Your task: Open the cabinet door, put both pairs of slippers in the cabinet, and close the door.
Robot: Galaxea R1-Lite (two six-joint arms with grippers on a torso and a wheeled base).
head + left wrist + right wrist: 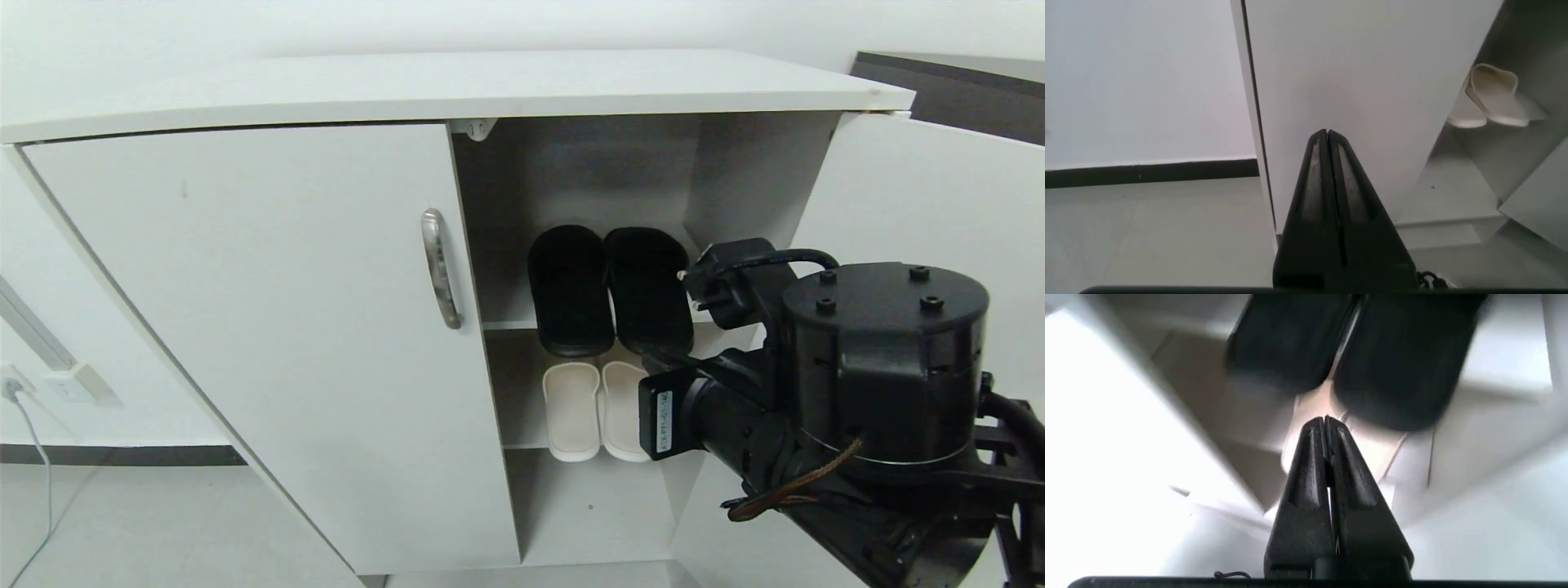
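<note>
White wall (pixel 82 245) and pale floor (pixel 122 523) frame a white cabinet (pixel 457 82). A dark skirting strip (pixel 114 455) and a wall socket (pixel 73 382) sit at 8 o'clock in the head view. The right arm (pixel 882 367) fills the 4 o'clock corner there, its thick black joint nearest the camera and its forearm pointing in toward the open half of the cabinet. In its wrist view the right gripper (pixel 1327 437) has its fingers pressed together on nothing, with the tips aimed at the shelves. The left gripper (pixel 1327 143) is likewise closed and empty. It is held low, facing the bottom part of the left door (pixel 1355 73). That door is closed and lies at 9 o'clock in the head view, with a metal handle (pixel 441 268) on its inner edge. The right door (pixel 922 196) stands swung open at 3 o'clock. Inside, the black slippers (pixel 645 290) lie side by side on the upper shelf, just above centre, with their near ends over the shelf edge. The white slippers (pixel 571 408) lie side by side on the shelf directly below, toward 6 o'clock of the black pair.
</note>
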